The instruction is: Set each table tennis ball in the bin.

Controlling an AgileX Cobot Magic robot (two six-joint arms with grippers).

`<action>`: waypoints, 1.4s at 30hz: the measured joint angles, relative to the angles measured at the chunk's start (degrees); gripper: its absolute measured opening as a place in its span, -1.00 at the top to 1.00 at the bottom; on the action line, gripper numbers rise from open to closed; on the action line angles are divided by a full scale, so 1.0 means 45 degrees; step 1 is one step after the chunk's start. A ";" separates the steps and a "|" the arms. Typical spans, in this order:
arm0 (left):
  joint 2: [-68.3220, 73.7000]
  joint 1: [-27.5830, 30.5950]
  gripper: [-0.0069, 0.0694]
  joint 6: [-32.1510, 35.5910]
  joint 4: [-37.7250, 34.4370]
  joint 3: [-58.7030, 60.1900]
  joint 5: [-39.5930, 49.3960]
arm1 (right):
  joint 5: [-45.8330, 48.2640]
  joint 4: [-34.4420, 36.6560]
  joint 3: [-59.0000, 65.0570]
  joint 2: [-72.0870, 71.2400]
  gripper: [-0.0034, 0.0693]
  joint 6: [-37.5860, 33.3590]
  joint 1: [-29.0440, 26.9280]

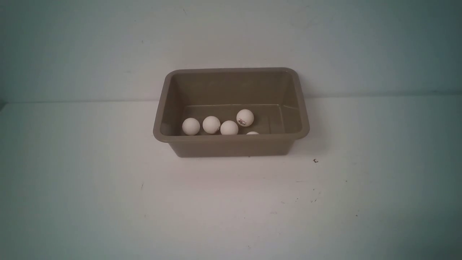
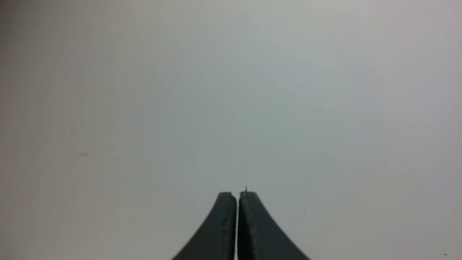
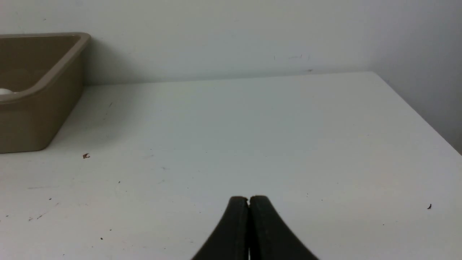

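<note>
My left gripper is pointing at a pale surface, its fingertips meeting, holding nothing. Beyond both grippers, the bin is sitting on the table, with five balls showing inside, the last mostly hidden by the near rim. My right gripper is hovering empty, its fingers closed together, and the bin is standing well apart from it.

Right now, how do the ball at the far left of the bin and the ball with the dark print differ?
The left ball looks plain, while the printed ball shows a dark mark.
The left ball shows right at the bin's near rim; the printed ball shows clear of it.
Both are white and round.
</note>
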 joint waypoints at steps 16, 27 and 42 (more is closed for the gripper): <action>-0.0010 0.0022 0.83 0.1487 0.4060 -0.1574 0.0002 | 0.0000 0.0000 0.0000 -0.0006 0.95 0.0000 0.0000; -0.0067 0.0022 0.83 -0.1213 0.5191 -0.2227 0.1100 | 0.0000 0.0000 0.0000 -0.0006 0.95 0.0000 0.0000; -0.0067 0.0022 0.83 -0.5350 1.4716 -0.2227 0.1896 | 0.0000 0.0000 0.0000 -0.0006 0.95 0.0000 0.0000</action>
